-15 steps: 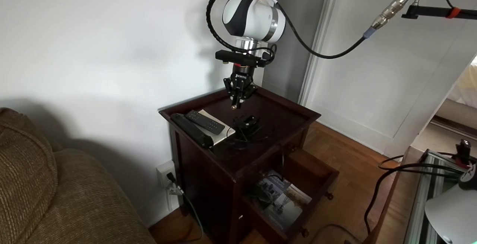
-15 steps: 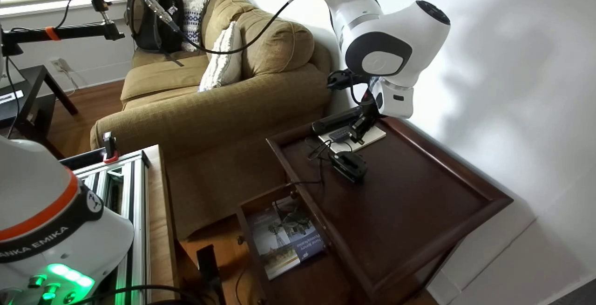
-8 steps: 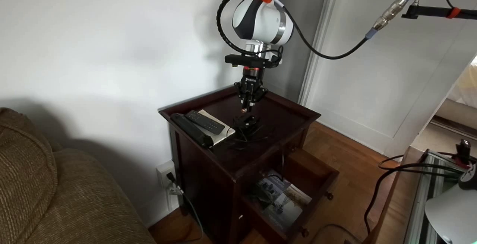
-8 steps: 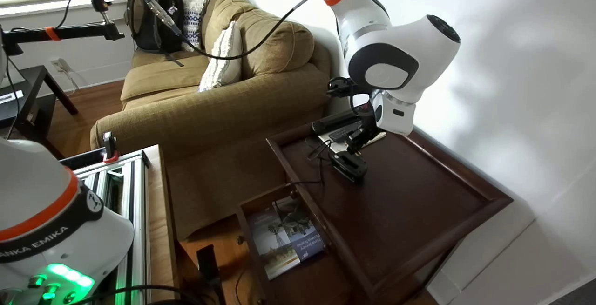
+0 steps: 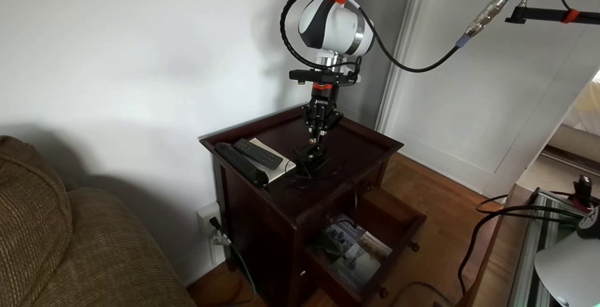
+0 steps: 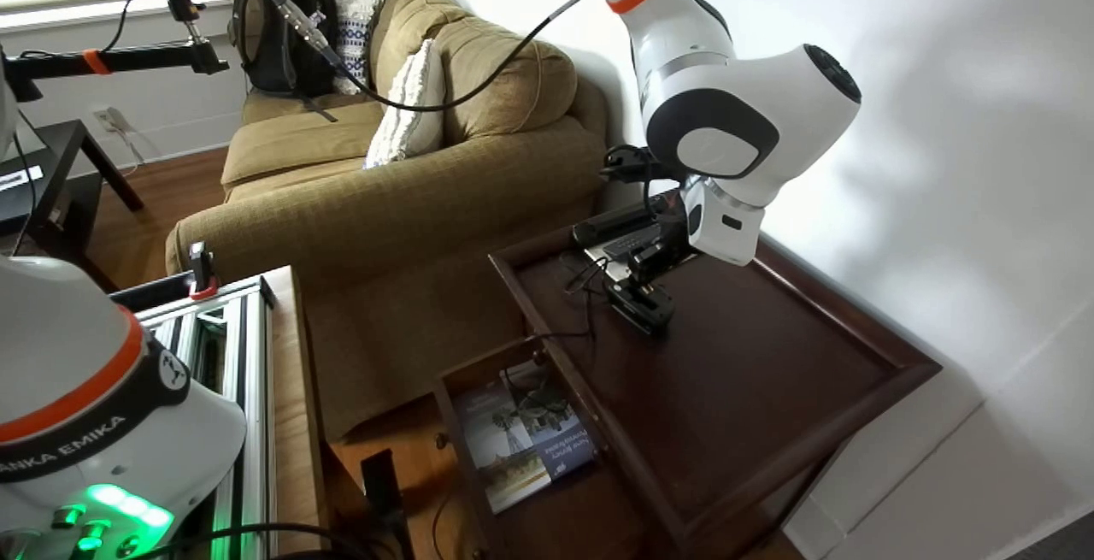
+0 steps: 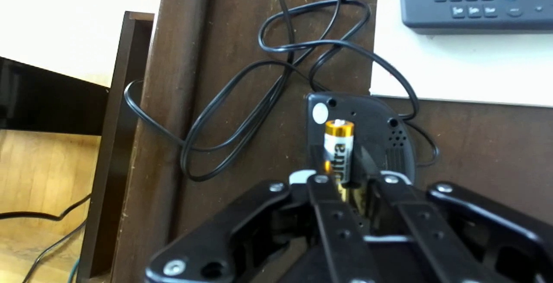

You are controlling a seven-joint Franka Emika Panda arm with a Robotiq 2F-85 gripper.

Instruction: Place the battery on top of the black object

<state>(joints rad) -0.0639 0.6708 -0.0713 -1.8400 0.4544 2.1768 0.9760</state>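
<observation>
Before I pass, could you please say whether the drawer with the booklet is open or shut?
Open: in both exterior views the drawer juts from the cabinet, its booklet exposed.

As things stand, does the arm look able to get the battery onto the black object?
Probably yes: the gripper holds the battery over the black object, with nothing visible in between, though whether the two touch is unclear. The loose cable lies mainly beside that object, so it seems unlikely to block.
</observation>
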